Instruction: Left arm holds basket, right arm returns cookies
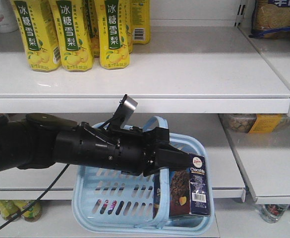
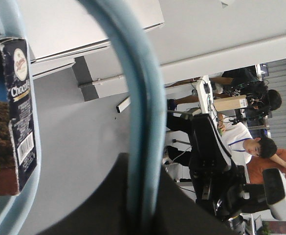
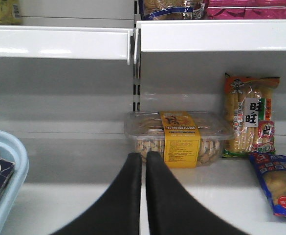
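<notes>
The cookies (image 1: pixel 184 191) stand upright inside the basket (image 1: pixel 85 213), whose handle (image 2: pixel 143 98) the left gripper (image 1: pixel 183 159) seems to clasp, while the right gripper (image 3: pixel 143 157) hangs clenched, empty, alongside, so the return looks unstarted.

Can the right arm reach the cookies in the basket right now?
Probably: the cookies stand uncovered in the basket, left of the right gripper, which must turn and open first.

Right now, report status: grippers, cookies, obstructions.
Left gripper shut on basket handle. Right gripper shut, empty. Cookies upright in basket, not yet picked. Left gripper crowds the box top.
</notes>
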`<state>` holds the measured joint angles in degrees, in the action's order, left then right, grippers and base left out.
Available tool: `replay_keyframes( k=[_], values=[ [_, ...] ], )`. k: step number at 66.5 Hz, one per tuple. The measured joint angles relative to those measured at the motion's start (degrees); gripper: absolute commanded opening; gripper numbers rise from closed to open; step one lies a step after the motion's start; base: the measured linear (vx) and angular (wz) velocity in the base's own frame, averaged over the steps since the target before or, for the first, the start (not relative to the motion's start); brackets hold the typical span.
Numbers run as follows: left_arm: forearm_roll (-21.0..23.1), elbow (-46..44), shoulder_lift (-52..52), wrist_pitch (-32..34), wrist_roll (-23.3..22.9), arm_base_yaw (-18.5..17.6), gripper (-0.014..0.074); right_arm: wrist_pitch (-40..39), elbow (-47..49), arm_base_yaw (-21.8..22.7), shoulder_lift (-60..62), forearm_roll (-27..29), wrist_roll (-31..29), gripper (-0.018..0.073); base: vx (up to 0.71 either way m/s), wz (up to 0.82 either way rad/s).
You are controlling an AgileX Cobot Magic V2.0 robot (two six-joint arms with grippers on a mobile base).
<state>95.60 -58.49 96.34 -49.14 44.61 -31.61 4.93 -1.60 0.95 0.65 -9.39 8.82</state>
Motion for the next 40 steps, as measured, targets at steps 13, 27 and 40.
replay_keyframes(
  k=[13, 27, 40],
  values=[
    [-0.49, 0.38, -0.06, -1.16, -0.11, -0.39, -0.0003, 0.0, 0.0, 0.0, 0.0, 0.0, 0.0, -0.0006, 0.04, 0.03],
    [-0.75, 0.38, -0.06, -1.55, -0.11, -0.43, -0.0003, 0.0, 0.0, 0.0, 0.0, 0.0, 0.0, -0.0006, 0.01, 0.01],
    [-0.75, 0.44, -0.06, -1.55, -0.11, -0.43, -0.0003, 0.0, 0.0, 0.0, 0.0, 0.0, 0.0, -0.0006, 0.0, 0.0]
  ],
)
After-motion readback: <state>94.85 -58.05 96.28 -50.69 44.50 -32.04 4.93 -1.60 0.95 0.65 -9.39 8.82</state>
